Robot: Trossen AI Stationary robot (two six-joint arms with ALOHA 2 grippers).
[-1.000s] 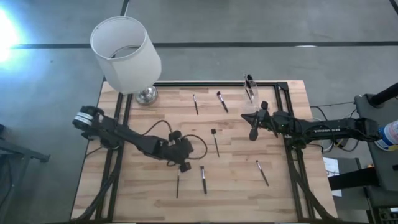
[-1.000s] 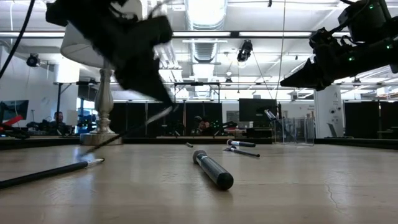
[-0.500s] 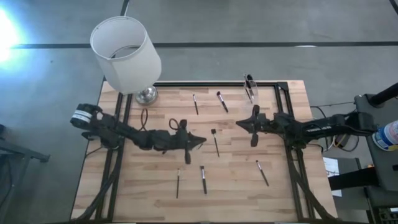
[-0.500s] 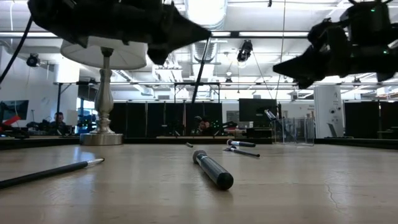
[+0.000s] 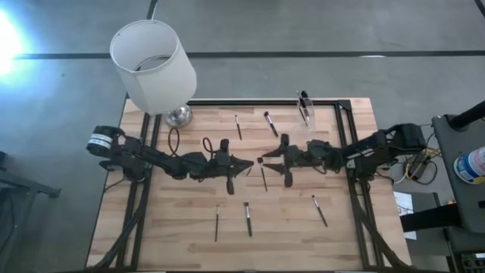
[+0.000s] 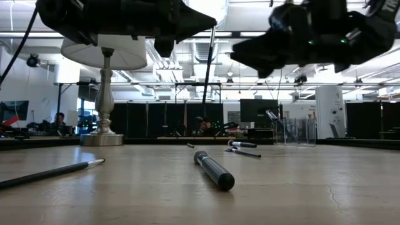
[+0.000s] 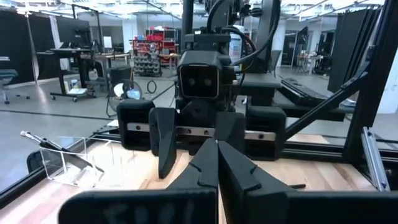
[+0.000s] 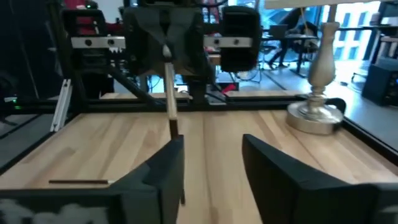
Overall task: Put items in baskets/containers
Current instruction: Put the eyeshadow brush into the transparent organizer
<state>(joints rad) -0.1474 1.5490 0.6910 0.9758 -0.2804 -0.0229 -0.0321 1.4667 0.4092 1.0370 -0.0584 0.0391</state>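
Observation:
My left gripper (image 5: 247, 166) hovers over the middle of the table, shut on a thin brush (image 6: 207, 69) that hangs below it. My right gripper (image 5: 273, 161) faces it from the right, open, and its fingers (image 8: 165, 171) stand just short of the hanging brush (image 8: 173, 109) without touching it. The small clear cup (image 5: 305, 107) stands near the far edge with a brush leaning inside it. Several more brushes lie flat on the wood, among them two near the cup (image 5: 270, 123) (image 5: 238, 127) and one under the grippers (image 5: 262, 174). My left gripper pinches the brush's upper end (image 8: 166, 55) between its two fingers. The fingers lie level, pointing toward the table's right, and cross the brush. The brush hangs almost upright below them, lifted clear of the table.
A lamp with a big white shade (image 5: 151, 64) stands on its metal base (image 5: 179, 116) at the far left corner. More brushes lie near the front edge (image 5: 217, 224) (image 5: 247, 218) (image 5: 320, 211). A black frame (image 5: 348, 152) runs along the table's sides.
My left gripper has risen from the table with the brush, turned level and gone toward the table's right; the brush now hangs clear. My right gripper has moved toward the table's left, up to the left gripper, and has opened.

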